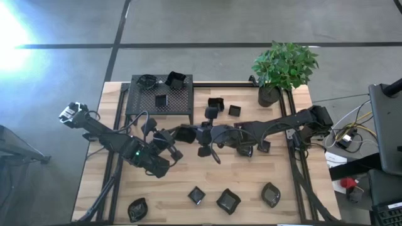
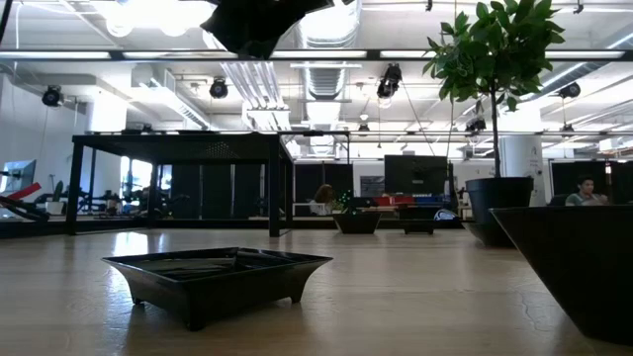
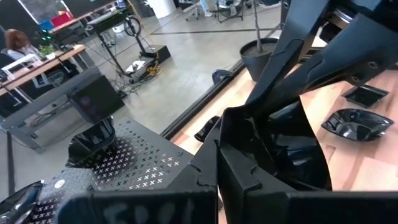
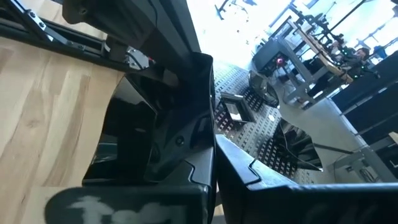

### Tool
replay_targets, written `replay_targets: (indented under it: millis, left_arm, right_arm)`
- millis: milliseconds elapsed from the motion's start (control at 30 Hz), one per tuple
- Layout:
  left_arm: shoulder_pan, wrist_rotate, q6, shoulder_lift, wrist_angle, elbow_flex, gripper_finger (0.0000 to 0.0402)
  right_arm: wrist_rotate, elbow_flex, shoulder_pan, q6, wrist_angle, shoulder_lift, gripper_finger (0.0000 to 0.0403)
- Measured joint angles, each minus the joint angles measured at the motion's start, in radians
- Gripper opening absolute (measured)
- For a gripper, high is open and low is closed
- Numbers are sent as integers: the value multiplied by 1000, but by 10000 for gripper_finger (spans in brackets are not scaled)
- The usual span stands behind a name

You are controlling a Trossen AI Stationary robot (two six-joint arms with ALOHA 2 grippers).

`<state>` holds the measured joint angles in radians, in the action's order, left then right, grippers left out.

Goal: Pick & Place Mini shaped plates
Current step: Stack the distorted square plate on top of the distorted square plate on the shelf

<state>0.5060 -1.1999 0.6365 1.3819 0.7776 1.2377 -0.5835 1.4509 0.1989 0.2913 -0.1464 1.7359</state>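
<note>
One glossy black mini shaped plate (image 1: 187, 133) hangs in the air over the middle of the table, between my two grippers. My left gripper (image 1: 178, 135) reaches it from the table's left and is shut on it. My right gripper (image 1: 199, 133) reaches it from the right and is also shut on it. The left wrist view shows the plate (image 3: 286, 146) ahead of my left gripper (image 3: 219, 171), with the right arm beyond. In the right wrist view the plate (image 4: 134, 140) stands beside my right gripper (image 4: 214, 165). My left gripper pinches the plate's thin wall (image 3: 233, 134) between its two fingers, on the plate's left side. It comes nearly level from the table's left. The plate is clear of the table and stands tilted on edge. My right gripper pinches the plate's rim (image 4: 206, 106) between its two fingers, on the side away from the left gripper. It comes nearly level from the table's right. The plate hangs clear of the table between the two grippers.
The black perforated stand (image 1: 160, 99) at the far left carries three plates. Several more plates lie on the wood around the middle (image 1: 234, 110) and along the near edge (image 1: 228, 201). A potted plant (image 1: 270, 94) stands at the far right.
</note>
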Motion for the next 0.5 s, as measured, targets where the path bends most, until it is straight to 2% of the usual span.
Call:
replay_targets:
  millis: [333, 500]
  left_arm:
    - [-5, 36, 54, -3, 0, 0, 1]
    - [-14, 68, 70, -4, -1, 0, 33]
  right_arm:
    - [1, -1, -1, -4, -3, 0, 8]
    - [3, -1, -1, -4, -2, 0, 8]
